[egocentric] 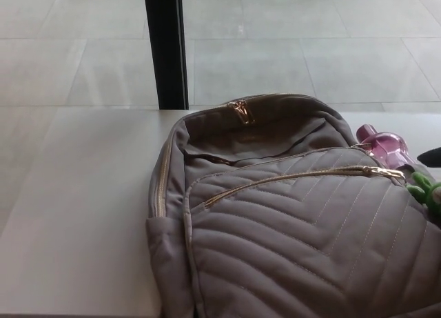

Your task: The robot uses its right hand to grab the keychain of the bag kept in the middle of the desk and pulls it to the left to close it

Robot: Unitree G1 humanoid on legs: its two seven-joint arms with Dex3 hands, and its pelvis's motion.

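A taupe quilted backpack (296, 228) lies on the white desk (76, 214). Its front pocket zipper (289, 180) runs in gold from lower left to a pull (382, 171) at the right. A green keychain toy (426, 188) hangs just right of that pull, partly cut off by the picture's edge. The main compartment is zipped shut, with a gold pull (240, 110) at its top. A small black part of my right hand (432, 156) shows at the right edge, above the keychain and apart from it. My left hand is out of sight.
A pink transparent bottle (384, 145) lies behind the bag at the right, close to my right hand. A black post (165, 45) stands beyond the desk's far edge. Grey tiled floor (310, 49) lies behind.
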